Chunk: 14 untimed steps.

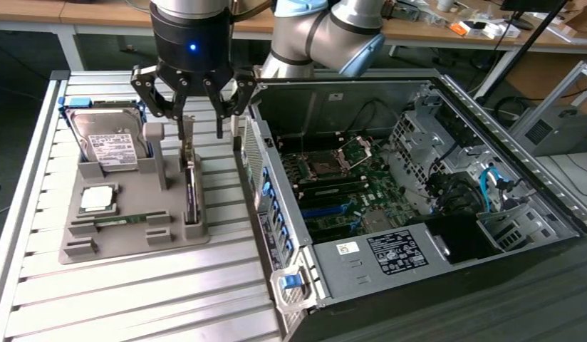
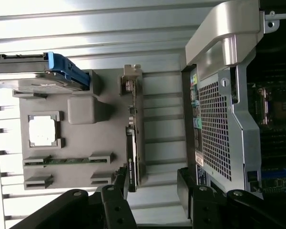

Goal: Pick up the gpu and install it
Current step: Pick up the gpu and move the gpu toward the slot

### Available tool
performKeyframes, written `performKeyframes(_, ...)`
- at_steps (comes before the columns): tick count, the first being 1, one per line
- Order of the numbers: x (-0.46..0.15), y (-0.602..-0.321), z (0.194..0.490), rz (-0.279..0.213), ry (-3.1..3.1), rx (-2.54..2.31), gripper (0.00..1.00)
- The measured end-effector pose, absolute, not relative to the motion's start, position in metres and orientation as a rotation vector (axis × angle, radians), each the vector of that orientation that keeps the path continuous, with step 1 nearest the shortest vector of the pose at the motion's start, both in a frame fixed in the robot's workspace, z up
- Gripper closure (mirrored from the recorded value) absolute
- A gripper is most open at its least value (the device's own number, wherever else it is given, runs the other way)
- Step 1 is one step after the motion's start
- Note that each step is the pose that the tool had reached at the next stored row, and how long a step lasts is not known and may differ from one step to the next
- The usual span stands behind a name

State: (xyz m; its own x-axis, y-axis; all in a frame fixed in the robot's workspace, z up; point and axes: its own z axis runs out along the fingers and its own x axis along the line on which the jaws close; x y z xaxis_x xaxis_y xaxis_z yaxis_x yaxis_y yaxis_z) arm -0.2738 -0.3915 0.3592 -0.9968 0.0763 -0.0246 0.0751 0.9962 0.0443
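**Step in hand:** approach for the pick. The gpu is not yet lifted and nothing is installed.

**Tool:** in the upper left of the exterior view, the tool (image 1: 199,130) hangs just above the card with its jaws spread wide and nothing held. I cannot confirm any contact.

**Task item:** the gpu (image 1: 190,187) stands on its long edge in the grey holder tray (image 1: 132,246). Its silvery bracket (image 1: 186,144) is at the end nearest the tool. The tray rests on the slatted counter (image 1: 132,299), just beside the open computer case (image 1: 521,185), which fills the centre and right of the frame. The hard drive (image 1: 108,142) stands in the same tray, towards the exterior view's left of the card.

**Findings from the wrist view:** the gpu (image 2: 132,143) appears closer to one of the fingers (image 2: 120,181) than to the other, so I judge the jaws are not centred on it.

**Recommendations:**
- I would centre the card between the jaws before descending.
- I would close across the thin board, clear of the bracket, so the pads meet flat surface.
- I would grip firmly but not hard, as a thin board is likely to flex.
- I would draw it straight up out of the tray slots and keep it upright, since tilting could bind it in the holder.
- I would also watch clearance to the case wall on the exterior view's right.
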Motion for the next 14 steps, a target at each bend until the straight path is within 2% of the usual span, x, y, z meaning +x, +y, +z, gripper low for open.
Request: performKeyframes(14, -0.2789, -0.3887, 0.3529, 0.068, 3.112, 0.118, 0.46)
